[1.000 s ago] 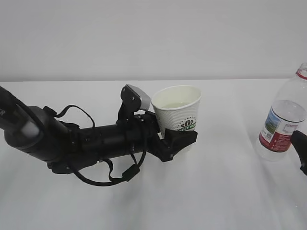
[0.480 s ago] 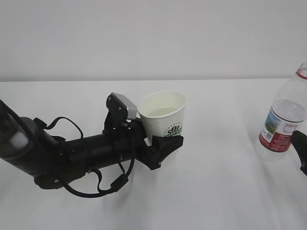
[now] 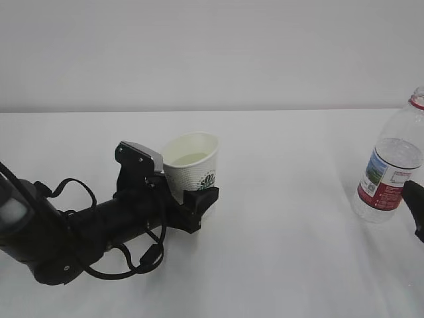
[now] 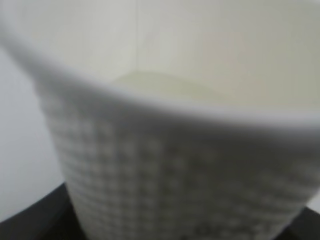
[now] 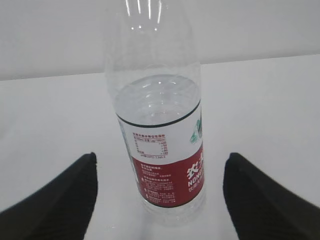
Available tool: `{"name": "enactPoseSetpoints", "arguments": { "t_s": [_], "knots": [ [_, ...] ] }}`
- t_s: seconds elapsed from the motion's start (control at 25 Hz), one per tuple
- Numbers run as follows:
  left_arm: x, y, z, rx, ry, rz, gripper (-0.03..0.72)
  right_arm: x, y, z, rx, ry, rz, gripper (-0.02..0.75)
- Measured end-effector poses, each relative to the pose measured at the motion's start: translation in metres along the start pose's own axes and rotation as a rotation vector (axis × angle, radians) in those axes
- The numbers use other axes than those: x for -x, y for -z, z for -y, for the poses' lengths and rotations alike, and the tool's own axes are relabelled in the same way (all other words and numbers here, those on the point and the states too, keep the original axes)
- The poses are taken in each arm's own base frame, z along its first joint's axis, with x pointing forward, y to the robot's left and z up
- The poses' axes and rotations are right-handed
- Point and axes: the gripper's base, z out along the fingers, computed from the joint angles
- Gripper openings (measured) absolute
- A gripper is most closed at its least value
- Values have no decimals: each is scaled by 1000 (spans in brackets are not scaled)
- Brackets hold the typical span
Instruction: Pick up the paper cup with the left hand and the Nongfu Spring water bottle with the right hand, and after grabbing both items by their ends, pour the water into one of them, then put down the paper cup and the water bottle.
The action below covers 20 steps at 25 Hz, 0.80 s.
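Observation:
The white paper cup [image 3: 192,162] stands upright left of centre with my left gripper [image 3: 193,190] shut on its lower half. A black finger [image 3: 202,197] covers its base, so I cannot tell whether it touches the table. Pale water [image 3: 189,159] lies in the cup. In the left wrist view the cup [image 4: 175,165] fills the frame, blurred. The Nongfu Spring water bottle [image 3: 391,165] stands upright at the right edge, partly full. My right gripper [image 5: 160,200] is open, with the bottle [image 5: 160,140] between its fingers [image 5: 55,200] and gaps on both sides.
A white table [image 3: 285,265] runs back to a plain pale wall [image 3: 212,46]. The left arm's black body and loose cables [image 3: 99,232] lie low across the front left. Only the tip of the right gripper [image 3: 416,212] shows at the right edge.
My left gripper has carried the cup leftward and slightly lower in view. The bottle and the right gripper have not moved.

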Motion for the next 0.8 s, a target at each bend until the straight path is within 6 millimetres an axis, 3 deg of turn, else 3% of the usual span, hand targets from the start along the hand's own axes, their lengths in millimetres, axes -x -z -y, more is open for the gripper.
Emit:
{"name": "enactPoseSetpoints", "arguments": {
  "t_s": [0.8],
  "knots": [
    [16, 18, -63, 405, 117, 109, 535, 0, 0, 0, 0, 2, 0, 590]
  ]
}}
